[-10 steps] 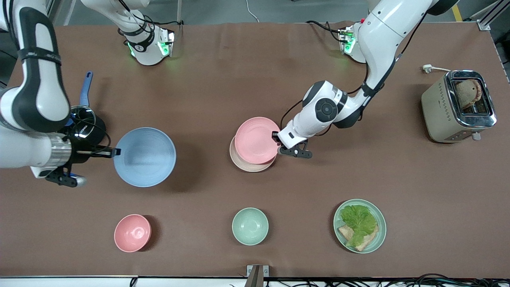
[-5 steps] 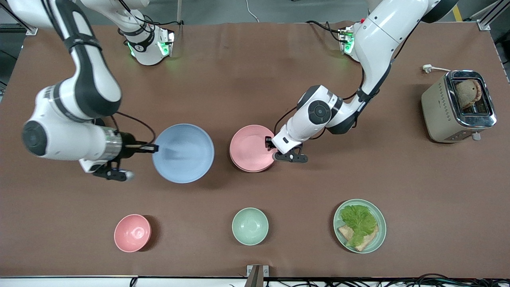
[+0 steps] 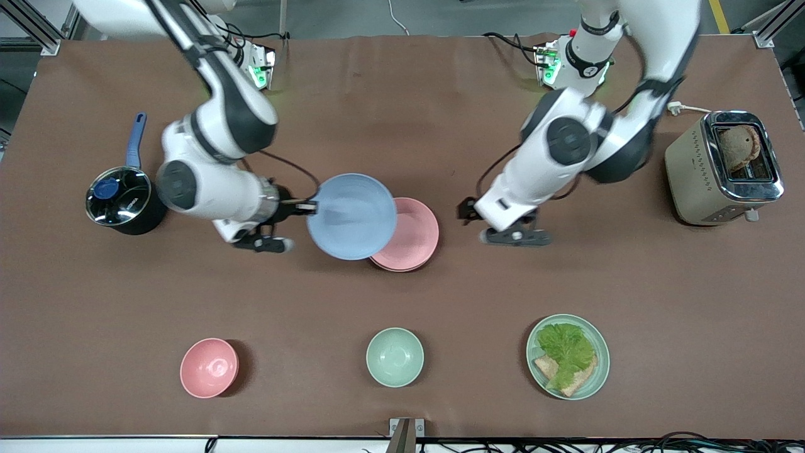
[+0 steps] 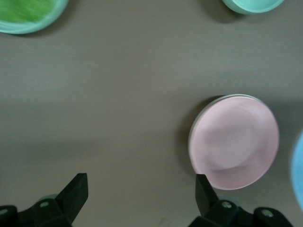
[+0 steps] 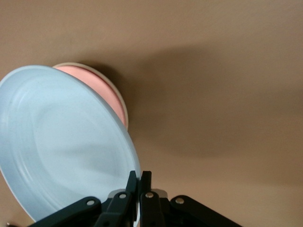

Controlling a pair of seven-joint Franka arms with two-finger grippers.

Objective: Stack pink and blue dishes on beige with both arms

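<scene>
1 high front view, 2 wrist views, all sharing pink plate [image 3: 409, 236]

The beige plate [image 3: 402, 267] shows only as a thin rim under the pink plate [image 3: 409, 236], itself partly covered by the blue plate [image 3: 351, 216]. In the left wrist view the blue plate [image 4: 298, 170], green plate [image 4: 28, 16] and mint bowl [image 4: 251, 4] are cut off by the edges.

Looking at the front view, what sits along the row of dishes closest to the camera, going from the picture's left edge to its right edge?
pink bowl → mint-green bowl → green plate holding lettuce and bread.
</scene>
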